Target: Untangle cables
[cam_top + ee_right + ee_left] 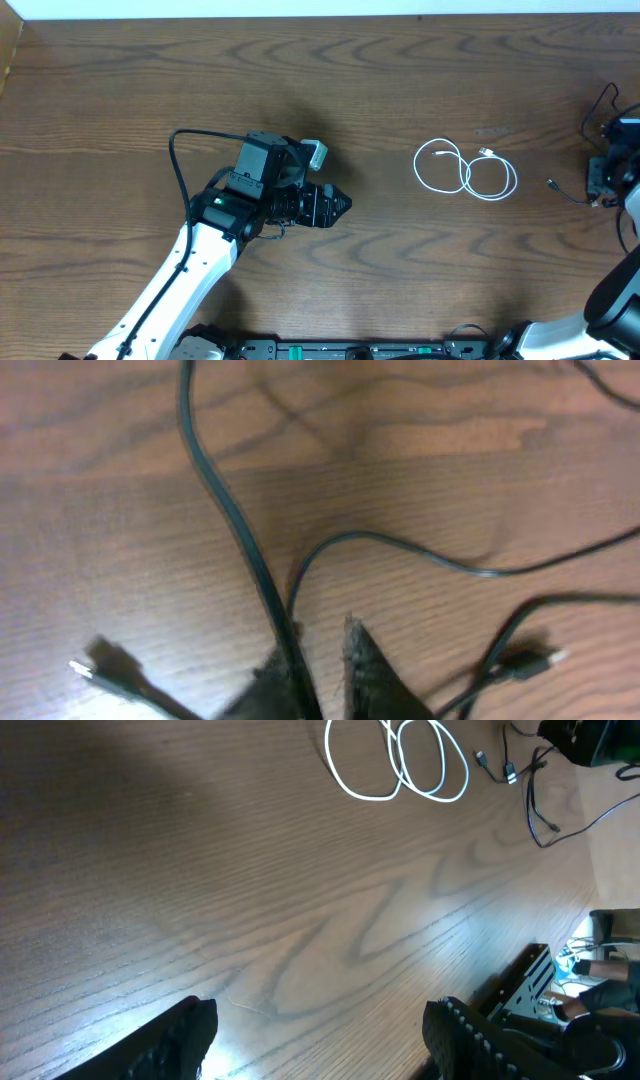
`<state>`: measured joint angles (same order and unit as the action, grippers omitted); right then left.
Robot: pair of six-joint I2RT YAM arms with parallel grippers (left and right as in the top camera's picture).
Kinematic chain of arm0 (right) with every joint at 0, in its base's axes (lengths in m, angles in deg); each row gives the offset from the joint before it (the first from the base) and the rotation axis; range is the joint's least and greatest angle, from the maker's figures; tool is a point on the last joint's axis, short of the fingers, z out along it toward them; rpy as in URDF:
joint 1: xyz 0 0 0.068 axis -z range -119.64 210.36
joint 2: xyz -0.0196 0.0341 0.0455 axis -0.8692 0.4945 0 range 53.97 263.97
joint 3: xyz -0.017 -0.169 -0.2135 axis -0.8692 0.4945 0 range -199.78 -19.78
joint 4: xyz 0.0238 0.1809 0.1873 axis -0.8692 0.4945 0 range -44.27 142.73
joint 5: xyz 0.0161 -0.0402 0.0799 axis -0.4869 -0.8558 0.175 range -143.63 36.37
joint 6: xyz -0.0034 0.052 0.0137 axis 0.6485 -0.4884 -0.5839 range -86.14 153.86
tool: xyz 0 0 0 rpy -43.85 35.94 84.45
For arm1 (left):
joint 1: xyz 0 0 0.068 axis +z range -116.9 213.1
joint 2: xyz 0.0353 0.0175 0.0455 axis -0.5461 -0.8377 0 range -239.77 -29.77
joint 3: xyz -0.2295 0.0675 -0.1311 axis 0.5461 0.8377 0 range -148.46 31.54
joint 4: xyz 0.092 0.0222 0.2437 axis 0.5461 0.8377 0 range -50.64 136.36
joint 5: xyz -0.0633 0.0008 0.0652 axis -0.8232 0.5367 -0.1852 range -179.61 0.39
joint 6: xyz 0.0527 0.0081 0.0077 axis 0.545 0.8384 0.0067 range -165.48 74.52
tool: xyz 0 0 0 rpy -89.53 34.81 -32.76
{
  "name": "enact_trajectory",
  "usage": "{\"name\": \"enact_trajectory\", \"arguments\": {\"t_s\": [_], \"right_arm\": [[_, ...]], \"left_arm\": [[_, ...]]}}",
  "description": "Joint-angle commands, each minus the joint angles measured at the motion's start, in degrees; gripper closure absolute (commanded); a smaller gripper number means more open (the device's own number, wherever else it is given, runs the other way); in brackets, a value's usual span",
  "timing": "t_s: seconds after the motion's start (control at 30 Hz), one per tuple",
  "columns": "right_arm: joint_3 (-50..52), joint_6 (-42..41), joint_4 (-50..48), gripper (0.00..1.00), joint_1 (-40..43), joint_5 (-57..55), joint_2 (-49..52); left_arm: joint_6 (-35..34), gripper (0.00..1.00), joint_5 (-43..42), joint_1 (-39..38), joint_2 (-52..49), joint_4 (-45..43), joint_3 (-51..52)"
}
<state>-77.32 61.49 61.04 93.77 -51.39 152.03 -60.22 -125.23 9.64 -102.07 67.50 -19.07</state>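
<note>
White cable lies coiled loose, my left gripper well to its left with jaws spread — the black cable, near its right side, runs straight out from my right gripper, pinched between the nearly closed tips.

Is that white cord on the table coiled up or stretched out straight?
Coiled. The white cord lies flat on the table in two round loops side by side, with nothing holding it.

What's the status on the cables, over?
Left gripper open, empty. Right gripper shut on thin black cable. Thin white cable looped, lying apart. Nothing in the way.
</note>
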Motion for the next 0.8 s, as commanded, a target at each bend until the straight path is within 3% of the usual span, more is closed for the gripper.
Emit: {"name": "enact_trajectory", "arguments": {"t_s": [0.0,0.33,0.57,0.67,0.7,0.73,0.77], "right_arm": [[0.09,0.72,-1.81,0.99,-0.02,1.05,-0.33],[-6.45,2.91,-5.40,0.99,-0.22,-6.34,-11.08],[-9.86,32.92,-11.98,0.99,-1.92,-14.34,-16.59],[-9.79,36.22,-10.49,0.95,-2.38,-13.81,-15.87],[-9.79,36.17,-9.25,0.85,-2.54,-13.11,-15.41],[-9.75,35.50,-7.82,0.55,-2.84,-12.11,-14.88],[-9.75,34.32,-6.82,0.01,-3.15,-11.21,-14.53]], "left_arm": [[0.74,0.29,0.52,-0.09,-0.37,0.15,-0.87],[0.76,0.29,0.55,-0.09,-0.37,0.15,-0.87],[0.76,0.29,0.52,-0.09,-0.37,0.37,-0.87],[0.74,0.29,0.52,-0.09,-0.37,1.07,-0.87],[0.74,0.29,0.52,-0.09,-0.37,1.40,-0.87],[0.74,0.29,0.52,-0.09,-0.37,1.70,-0.87],[0.74,0.29,0.52,-0.09,-0.37,1.86,-0.87]]}}
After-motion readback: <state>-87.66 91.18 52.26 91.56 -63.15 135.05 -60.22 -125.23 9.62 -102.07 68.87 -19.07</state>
